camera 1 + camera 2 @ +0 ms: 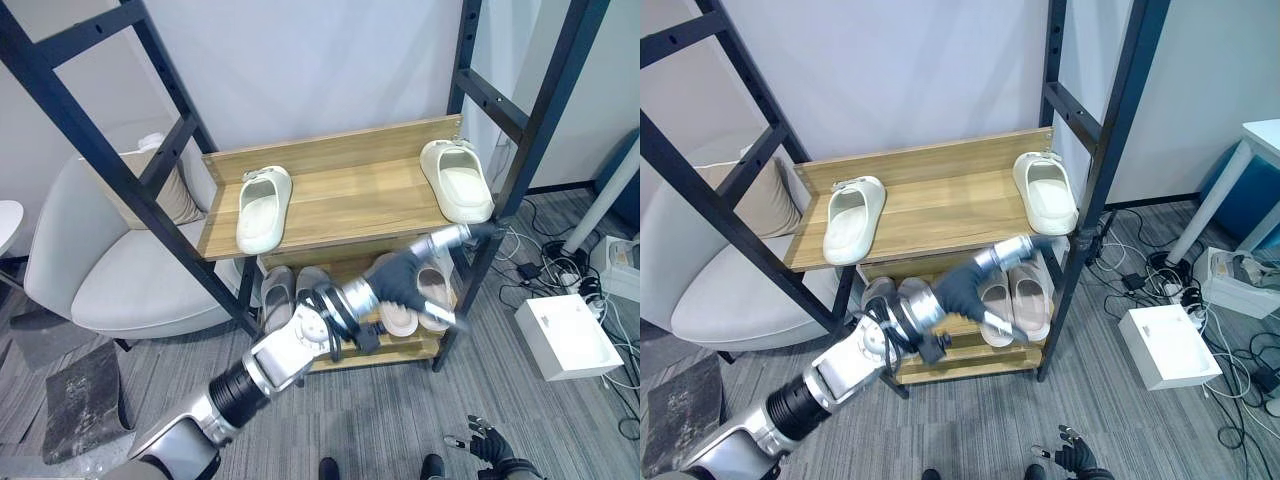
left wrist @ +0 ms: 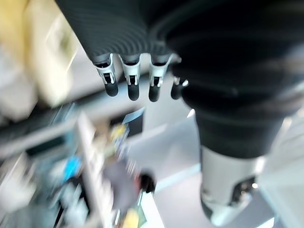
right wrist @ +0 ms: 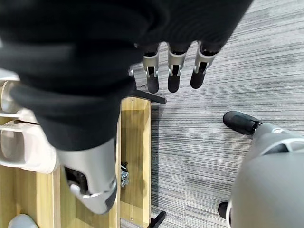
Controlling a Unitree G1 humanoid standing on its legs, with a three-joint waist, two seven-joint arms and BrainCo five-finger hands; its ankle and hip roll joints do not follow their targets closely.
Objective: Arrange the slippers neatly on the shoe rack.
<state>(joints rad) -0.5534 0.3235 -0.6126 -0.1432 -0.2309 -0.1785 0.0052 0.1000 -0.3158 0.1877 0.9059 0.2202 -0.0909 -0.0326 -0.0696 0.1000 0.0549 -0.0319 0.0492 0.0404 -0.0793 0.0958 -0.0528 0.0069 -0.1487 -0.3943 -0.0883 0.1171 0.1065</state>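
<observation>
Slippers point(image 1: 264, 208), smooth cream foam, lie on the wood-grain shoe rack point(image 1: 340, 195).

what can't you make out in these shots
- Lower shelf, eye views: the left hand and arm cover part of the pink slippers and grey slippers.
- Left wrist view: everything past the fingers is blurred.
- Right hand, eye views: cut by the bottom edge.

Cream slippers point(image 1: 264, 208); wood-grain rack point(image 1: 350, 190) (black frame).
</observation>
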